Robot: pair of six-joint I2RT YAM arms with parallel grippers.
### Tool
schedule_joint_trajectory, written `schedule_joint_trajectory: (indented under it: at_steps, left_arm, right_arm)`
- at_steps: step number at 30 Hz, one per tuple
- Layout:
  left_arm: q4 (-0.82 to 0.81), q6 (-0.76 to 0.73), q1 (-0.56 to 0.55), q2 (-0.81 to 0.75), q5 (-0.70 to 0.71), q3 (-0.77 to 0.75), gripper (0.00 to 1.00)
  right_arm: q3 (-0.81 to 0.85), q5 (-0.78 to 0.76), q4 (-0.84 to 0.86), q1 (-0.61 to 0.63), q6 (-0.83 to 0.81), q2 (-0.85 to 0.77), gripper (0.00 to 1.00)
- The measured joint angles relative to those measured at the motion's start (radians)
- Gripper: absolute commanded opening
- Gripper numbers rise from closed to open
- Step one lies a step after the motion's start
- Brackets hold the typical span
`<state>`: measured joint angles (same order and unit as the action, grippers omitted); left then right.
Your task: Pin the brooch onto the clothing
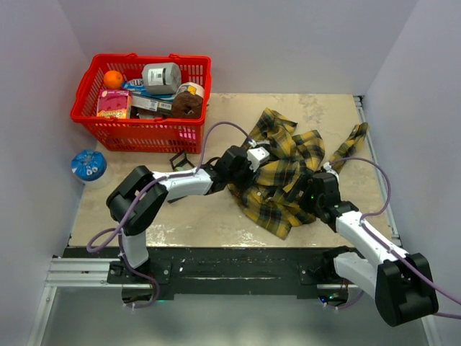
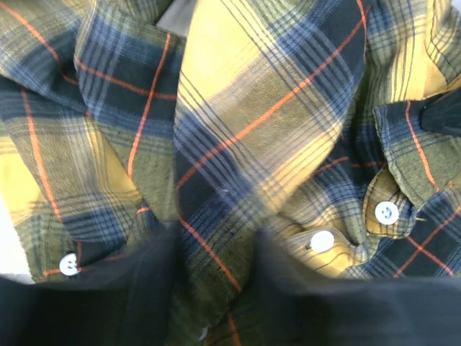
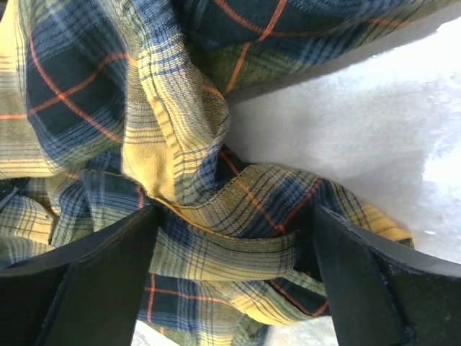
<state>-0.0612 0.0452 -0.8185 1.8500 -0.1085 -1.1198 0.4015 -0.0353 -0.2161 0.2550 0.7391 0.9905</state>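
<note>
Closest in, the left gripper point(image 2: 216, 288) has its blurred dark fingers point(image 2: 108, 303) pressed on either side of a raised fold of the shirt point(image 2: 252, 122), near the button row; it looks clamped on that cloth. Next, the right gripper point(image 3: 234, 267) stands wide apart, straddling a crumpled edge of the same shirt without pinching it. No brooch shows in any view, so I judge the step in hand is steadying the cloth. To do it well, the left should hold one layer only, and the right should grip a little apart to draw the cloth taut. Farther back, the shirt sprawls rumpled on the table point(image 1: 194, 216) between both arms; a red basket point(image 1: 90, 119) sits far left.
</note>
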Motion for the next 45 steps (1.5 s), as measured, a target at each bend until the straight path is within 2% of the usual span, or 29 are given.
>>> schedule_joint_trajectory:
  at_steps: [1, 3, 8, 14, 17, 19, 20, 21, 23, 24, 27, 31, 37, 43, 44, 45]
  left_arm:
    - [0.000, -0.001, 0.000, 0.000, 0.000, 0.002, 0.05]
    - [-0.007, 0.005, 0.000, -0.001, 0.000, 0.008, 0.00]
    - [-0.077, 0.044, 0.000, -0.043, -0.013, 0.111, 0.00]
    - [-0.242, 0.230, -0.015, -0.166, -0.054, 0.331, 0.00]
    - [-0.300, 0.319, -0.076, -0.207, -0.040, 0.396, 0.00]
    - [-0.325, 0.361, -0.150, -0.217, -0.026, 0.399, 0.09]
    - [-0.336, 0.370, -0.179, -0.221, -0.025, 0.398, 0.17]
    - [-0.344, 0.385, -0.217, -0.229, -0.023, 0.396, 0.39]
    - [-0.342, 0.391, -0.257, -0.250, -0.022, 0.387, 0.59]
    - [-0.330, 0.389, -0.263, -0.265, -0.017, 0.380, 0.72]
    - [-0.259, 0.343, -0.259, -0.336, 0.037, 0.327, 0.86]
    - [-0.179, 0.252, -0.216, -0.386, 0.132, 0.189, 0.95]
    - [-0.113, 0.156, -0.028, -0.344, 0.196, 0.051, 0.99]
    - [-0.026, 0.083, -0.009, -0.148, 0.213, -0.037, 0.99]
    - [-0.018, 0.076, -0.011, -0.118, 0.212, -0.042, 0.97]
    - [-0.010, 0.070, -0.013, -0.091, 0.211, -0.046, 0.90]
  right_arm:
    - [-0.004, 0.002, 0.014, 0.000, 0.008, 0.005, 0.78]
    - [-0.008, 0.005, 0.037, 0.000, 0.018, 0.010, 0.68]
    - [-0.013, 0.013, 0.093, 0.000, 0.028, 0.024, 0.48]
    - [-0.011, 0.026, 0.126, 0.000, 0.021, 0.037, 0.23]
    - [0.004, 0.014, 0.116, 0.000, 0.009, 0.035, 0.14]
    - [0.025, -0.009, 0.098, 0.000, -0.005, 0.023, 0.10]
    - [0.039, -0.025, 0.089, 0.000, -0.014, 0.013, 0.09]
    - [0.059, -0.036, 0.074, 0.000, -0.022, 0.000, 0.08]
    - [0.089, -0.060, 0.044, 0.001, -0.042, -0.026, 0.05]
    - [0.104, -0.078, 0.035, 0.002, -0.051, -0.042, 0.04]
    - [0.143, -0.141, -0.002, 0.001, -0.082, -0.096, 0.03]
    - [0.166, -0.201, -0.041, 0.001, -0.114, -0.160, 0.02]
    - [0.169, -0.241, -0.092, 0.001, -0.135, -0.193, 0.00]
    - [0.170, -0.247, -0.123, 0.001, -0.146, -0.195, 0.00]
    - [0.172, -0.252, -0.129, 0.001, -0.149, -0.195, 0.00]
    - [0.173, -0.255, -0.130, 0.001, -0.150, -0.196, 0.00]
